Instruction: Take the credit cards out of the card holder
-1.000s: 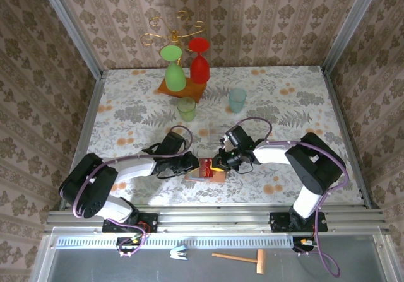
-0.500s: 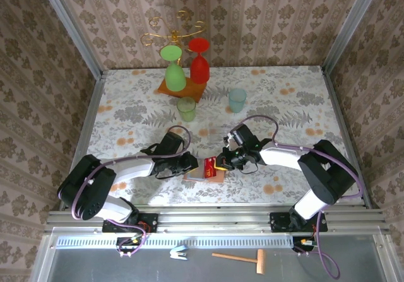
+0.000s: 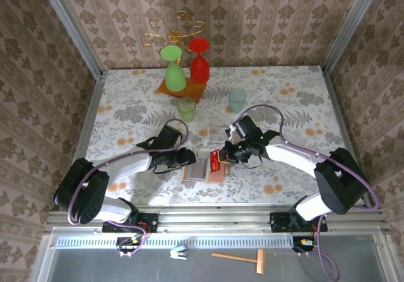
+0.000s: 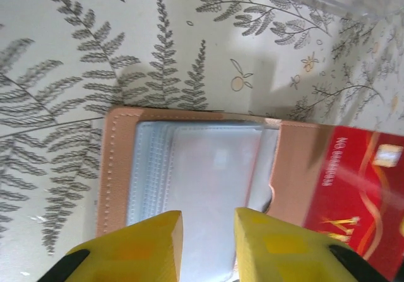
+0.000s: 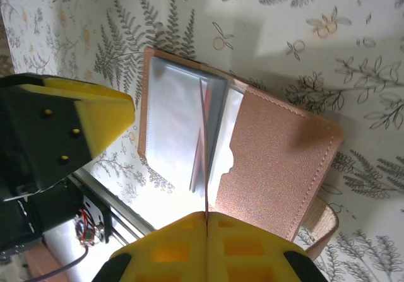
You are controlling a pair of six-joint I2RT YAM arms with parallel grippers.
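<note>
The card holder (image 3: 218, 171) lies open on the flowered table, tan outside (image 5: 278, 162), grey-blue sleeves (image 4: 202, 168) facing up. My right gripper (image 3: 224, 158) is shut on a red credit card (image 3: 214, 161), which stands edge-on (image 5: 206, 162) above the holder's fold in the right wrist view. That card's red face (image 4: 360, 187) shows at the right of the left wrist view. My left gripper (image 4: 208, 231) hovers just over the holder's left half, jaws apart, nothing between them. In the top view the left gripper (image 3: 189, 157) sits at the holder's left edge.
At the back stands a gold metal stand (image 3: 182, 88) with a green glass (image 3: 175, 74) and a red glass (image 3: 199, 64) hanging upside down. A green cup (image 3: 186, 108) and a pale blue cup (image 3: 237, 99) stand mid-table. The metal rail (image 3: 214, 216) runs along the near edge.
The right gripper has drawn the red card up and away from the holder. The left gripper's jaws have parted and let go, and the holder now lies open showing its grey-blue sleeves.
</note>
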